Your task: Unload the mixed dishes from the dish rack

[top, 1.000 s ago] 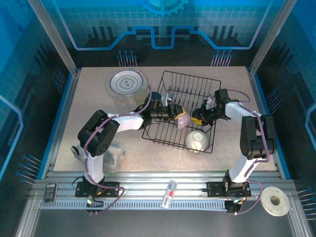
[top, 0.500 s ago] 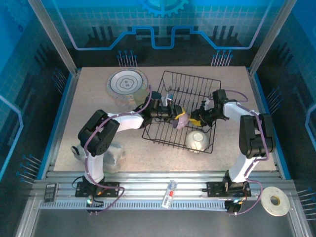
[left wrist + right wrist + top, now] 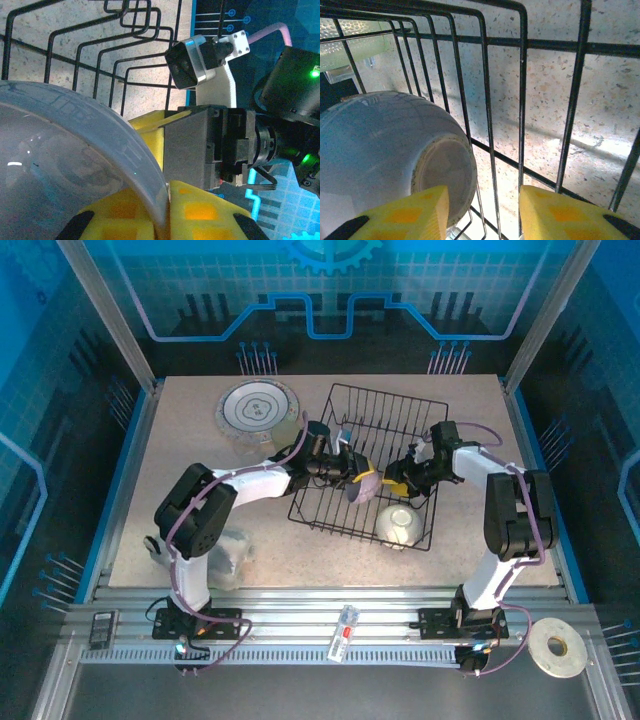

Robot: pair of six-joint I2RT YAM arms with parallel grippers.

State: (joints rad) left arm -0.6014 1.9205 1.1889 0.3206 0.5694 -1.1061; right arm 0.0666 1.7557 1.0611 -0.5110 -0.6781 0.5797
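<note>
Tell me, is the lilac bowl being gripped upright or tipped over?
Tipped on its side. In the right wrist view the lilac bowl turns its round base sideways, and the left gripper pinches its rim.

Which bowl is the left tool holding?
The lilac bowl, rim pinched by the left tool; the white bowl sits untouched in the rack, near right corner.
</note>
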